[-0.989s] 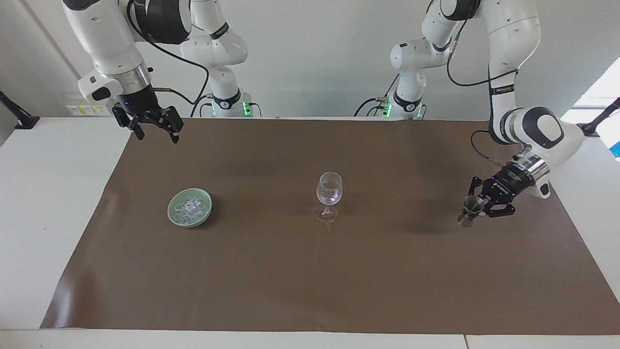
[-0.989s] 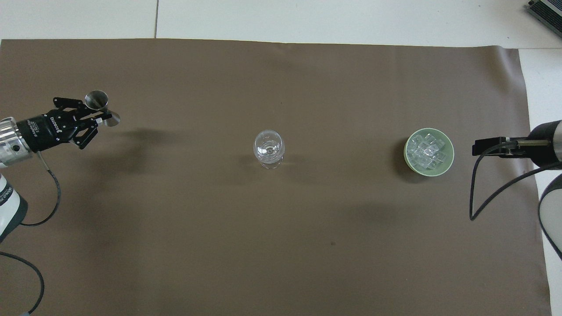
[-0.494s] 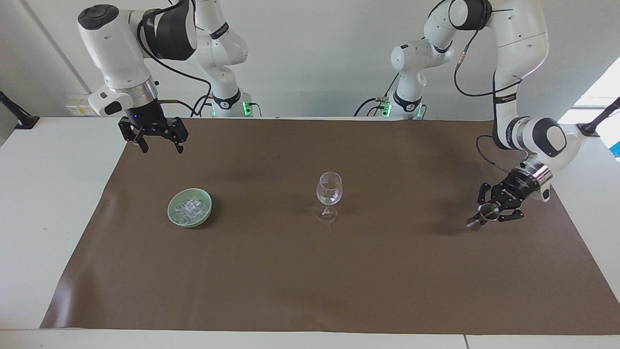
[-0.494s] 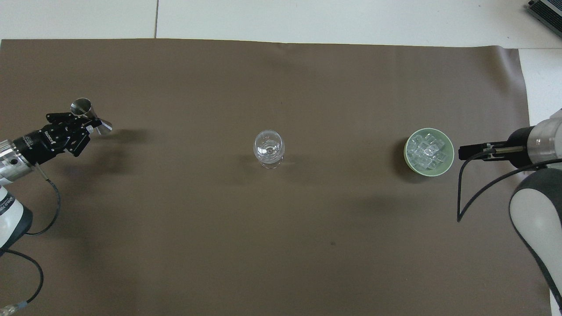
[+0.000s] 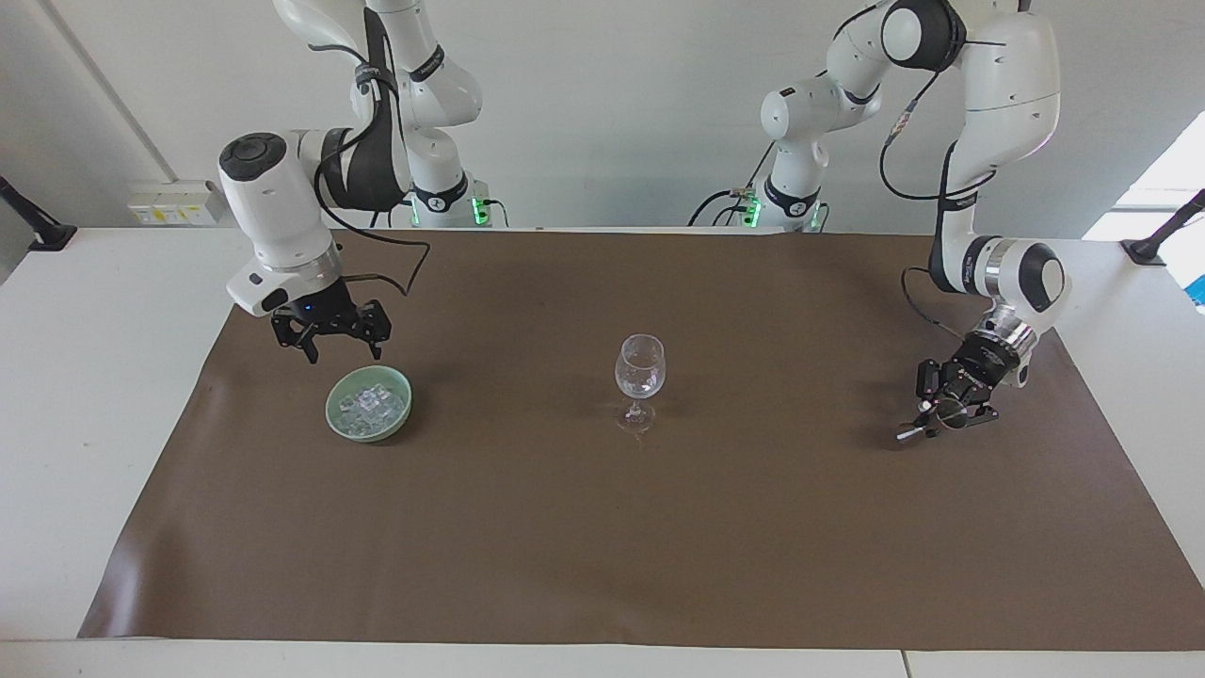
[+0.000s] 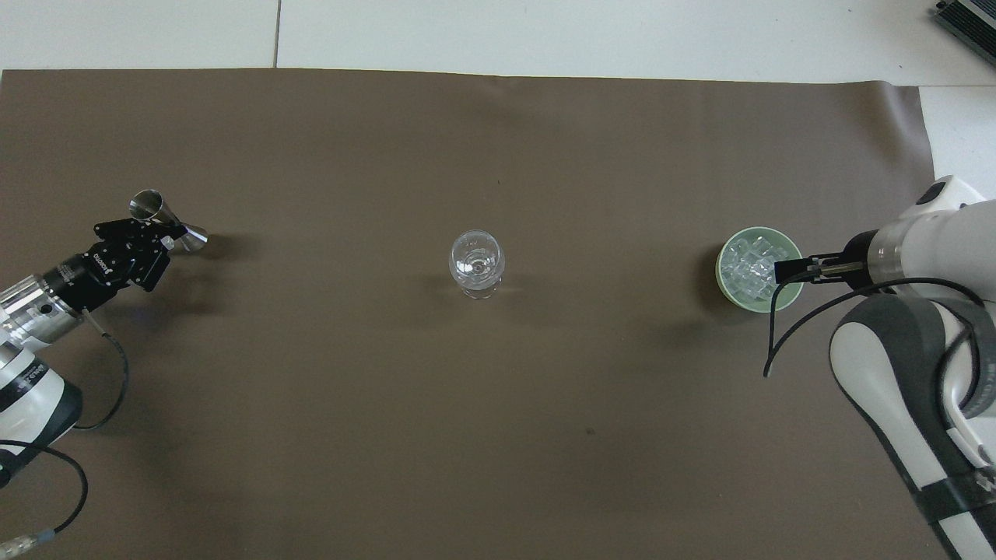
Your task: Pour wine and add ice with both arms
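Observation:
A pale green bowl (image 5: 331, 407) (image 6: 759, 231) holding a heap of clear ice (image 5: 373, 403) (image 6: 747, 269) sits toward the right arm's end of the table. My right gripper (image 5: 341, 352) hangs open just above the bowl's rim on the robots' side; in the overhead view its fingers reach over the bowl's edge. A clear stemmed glass (image 5: 640, 369) (image 6: 476, 260) stands upright mid-mat. Toward the left arm's end, my left gripper (image 5: 941, 414) (image 6: 159, 233) is shut on the waist of a tilted metal jigger (image 5: 909, 432) (image 6: 145, 207), low over the mat. No wine is in view.
A brown mat (image 5: 602, 546) (image 6: 498, 435) covers most of the white table (image 5: 94, 395). A grey device (image 6: 969, 19) lies at the corner farthest from the robots, at the right arm's end. The right arm's cable (image 6: 786, 342) loops beside the bowl.
The right arm has come down until its gripper is above the bowl. The left gripper has sunk lower, and the jigger it holds has tilted.

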`<state>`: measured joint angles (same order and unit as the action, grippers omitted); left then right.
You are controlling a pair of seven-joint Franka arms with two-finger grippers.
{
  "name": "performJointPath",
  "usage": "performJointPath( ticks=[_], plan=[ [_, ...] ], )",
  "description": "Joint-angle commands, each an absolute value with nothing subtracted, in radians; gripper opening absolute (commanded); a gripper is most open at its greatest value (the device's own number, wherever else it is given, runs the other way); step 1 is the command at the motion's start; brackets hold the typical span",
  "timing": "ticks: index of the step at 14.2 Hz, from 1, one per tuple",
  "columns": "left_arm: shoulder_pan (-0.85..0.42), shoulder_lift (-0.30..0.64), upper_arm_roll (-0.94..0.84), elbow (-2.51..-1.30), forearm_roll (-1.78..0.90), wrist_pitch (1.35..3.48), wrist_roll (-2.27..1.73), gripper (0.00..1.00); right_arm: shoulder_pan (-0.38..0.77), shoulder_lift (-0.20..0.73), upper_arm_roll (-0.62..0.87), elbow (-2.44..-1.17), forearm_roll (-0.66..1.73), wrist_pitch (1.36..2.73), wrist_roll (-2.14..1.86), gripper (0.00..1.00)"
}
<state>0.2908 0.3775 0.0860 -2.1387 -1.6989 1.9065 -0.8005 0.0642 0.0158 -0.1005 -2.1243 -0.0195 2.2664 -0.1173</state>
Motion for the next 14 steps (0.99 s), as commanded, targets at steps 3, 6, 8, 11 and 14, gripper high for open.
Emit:
performJointPath(
  ticks=[3, 6, 8, 11, 14],
  plan=[
    [0.284, 0.356, 0.089, -2.181, -1.723, 1.887, -0.759, 0.00, 0.064, 0.099, -0.095, -2.143, -0.005, 2.411, -0.114, 1.00],
    [0.284, 0.360, 0.089, -2.184, -1.721, 1.879, -0.752, 0.00, 0.072, 0.140, -0.095, -2.143, -0.003, 2.463, -0.069, 1.00],
    [0.285, 0.362, 0.089, -2.192, -1.721, 1.871, -0.735, 0.00, 0.074, 0.149, -0.095, -2.145, -0.003, 2.470, -0.055, 1.00],
    [0.291, 0.364, 0.091, -2.201, -1.714, 1.870, -0.709, 0.00, 0.074, 0.144, -0.095, -2.163, -0.002, 2.464, -0.043, 1.00],
    [0.293, 0.362, 0.091, -2.217, -1.712, 1.868, -0.692, 0.00, 0.074, 0.143, -0.095, -2.181, -0.002, 2.467, -0.037, 0.82]
  ],
)
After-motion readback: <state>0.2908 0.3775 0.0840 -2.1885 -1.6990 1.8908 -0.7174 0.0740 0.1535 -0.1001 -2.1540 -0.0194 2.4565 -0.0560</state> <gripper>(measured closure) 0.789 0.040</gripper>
